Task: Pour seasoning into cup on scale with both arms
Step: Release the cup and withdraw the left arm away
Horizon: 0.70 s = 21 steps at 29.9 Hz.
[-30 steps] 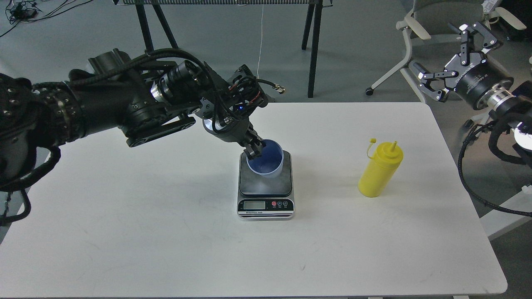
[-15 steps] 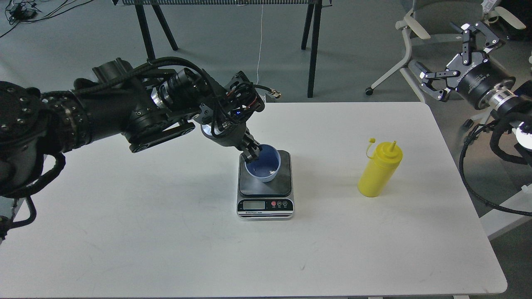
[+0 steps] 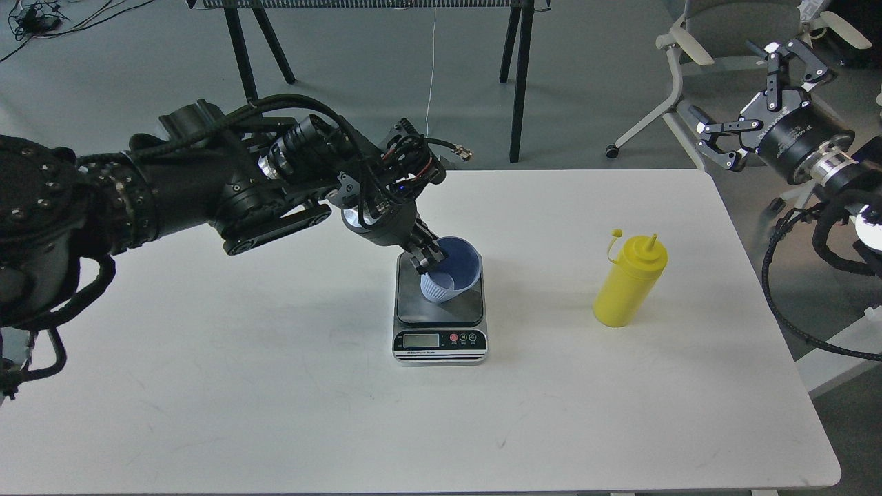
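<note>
The light blue cup point(image 3: 451, 272) stands on the dark platform of the scale point(image 3: 441, 313) at the table's middle, tilted to the right. My left gripper point(image 3: 428, 259) is at the cup's left rim, its fingers pinched on the rim. The yellow seasoning bottle point(image 3: 628, 282) stands upright on the table to the right, its small cap hanging off its nozzle. My right gripper point(image 3: 747, 89) is open and empty, raised beyond the table's far right corner, well away from the bottle.
The white table point(image 3: 275, 386) carries only the scale and the bottle. A grey chair point(image 3: 696, 48) stands behind the right gripper, and black table legs point(image 3: 520, 76) stand on the floor behind the table.
My left gripper has shifted the cup slightly right on the scale, and the cup now tilts to the right. The right gripper has stayed essentially still.
</note>
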Each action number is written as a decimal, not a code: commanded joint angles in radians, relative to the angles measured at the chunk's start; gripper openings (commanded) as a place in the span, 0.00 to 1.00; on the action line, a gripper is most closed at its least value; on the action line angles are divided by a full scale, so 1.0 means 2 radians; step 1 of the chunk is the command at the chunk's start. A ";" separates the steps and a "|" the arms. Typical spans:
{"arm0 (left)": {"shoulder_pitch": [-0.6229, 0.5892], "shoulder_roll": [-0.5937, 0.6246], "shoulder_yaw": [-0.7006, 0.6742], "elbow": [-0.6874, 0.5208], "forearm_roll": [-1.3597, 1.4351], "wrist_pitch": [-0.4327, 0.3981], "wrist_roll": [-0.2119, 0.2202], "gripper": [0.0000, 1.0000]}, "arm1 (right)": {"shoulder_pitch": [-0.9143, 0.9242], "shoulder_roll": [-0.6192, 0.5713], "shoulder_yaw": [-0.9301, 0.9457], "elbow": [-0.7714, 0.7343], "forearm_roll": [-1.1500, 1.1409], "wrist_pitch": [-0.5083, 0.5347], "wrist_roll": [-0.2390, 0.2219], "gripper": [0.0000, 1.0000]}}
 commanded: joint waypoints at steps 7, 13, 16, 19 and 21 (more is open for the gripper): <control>-0.001 -0.016 -0.001 0.033 -0.008 0.000 0.000 0.67 | 0.000 0.001 0.000 0.000 0.000 0.000 0.000 1.00; -0.002 -0.025 -0.001 0.050 -0.009 0.000 0.000 0.72 | 0.000 0.001 0.000 0.001 0.000 0.000 0.000 1.00; -0.004 -0.027 -0.003 0.059 -0.009 0.000 0.000 0.75 | 0.000 0.001 0.000 0.001 0.001 0.000 0.000 1.00; -0.007 -0.025 -0.012 0.073 -0.025 0.000 0.000 0.81 | 0.000 0.001 0.000 0.001 0.000 0.000 0.000 1.00; -0.021 -0.025 -0.018 0.086 -0.054 0.000 0.000 0.87 | 0.000 0.001 0.000 0.001 0.000 0.000 0.000 1.00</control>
